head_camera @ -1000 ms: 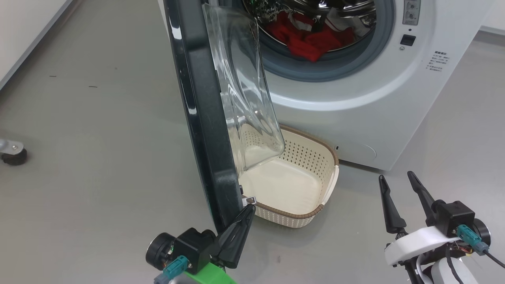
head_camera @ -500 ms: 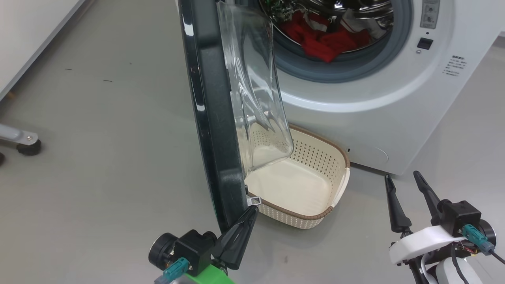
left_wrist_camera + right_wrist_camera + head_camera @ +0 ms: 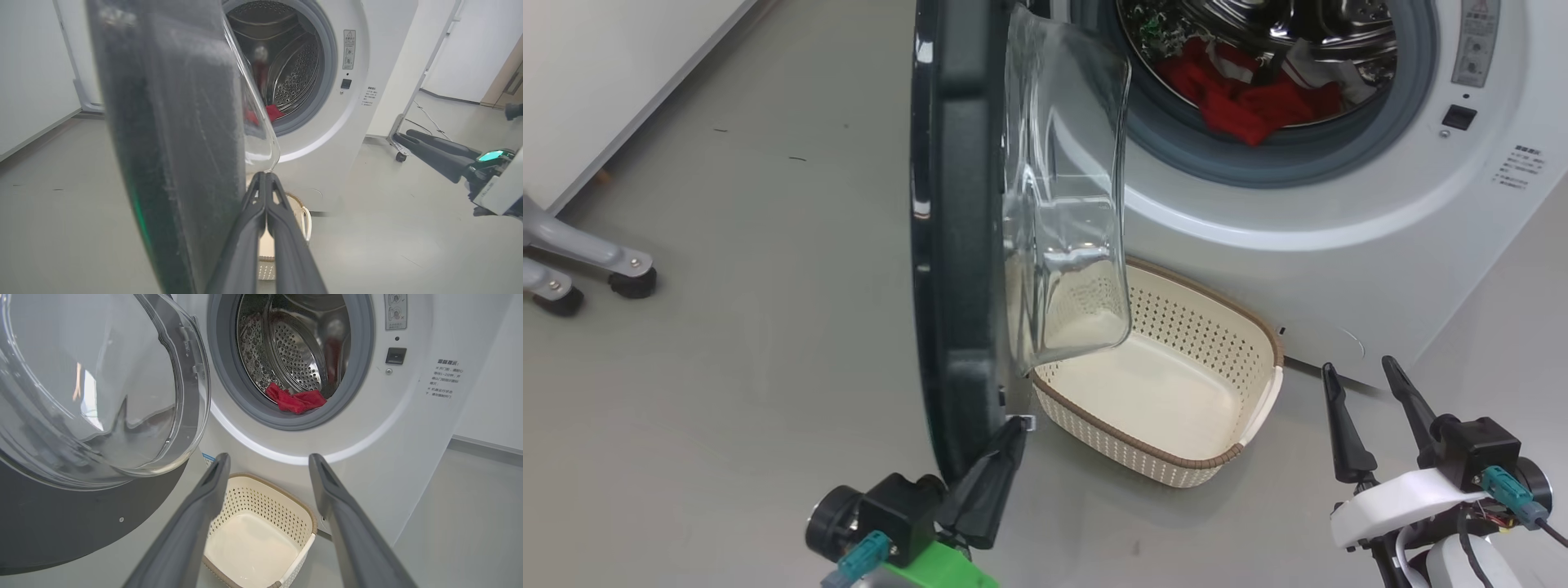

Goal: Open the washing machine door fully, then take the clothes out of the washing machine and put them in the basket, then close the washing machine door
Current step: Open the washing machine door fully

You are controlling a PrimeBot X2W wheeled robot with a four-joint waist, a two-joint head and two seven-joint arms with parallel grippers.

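Slippage off the washing machine door is risked, its lower rim being pushed only by the closed, empty left hand while the right hand is held spread and empty.

The floor is a smooth, matte grey surface (a few small dark specks mark it toward the upper left of the head view), and the white washing machine stands on it at the upper right. The cream basket sits upright on the floor just in front of the machine's base, its pale bottom showing and its far side close to the white front panel. At the left edge two black castors of a grey metal frame rest on the floor, well apart from the basket.
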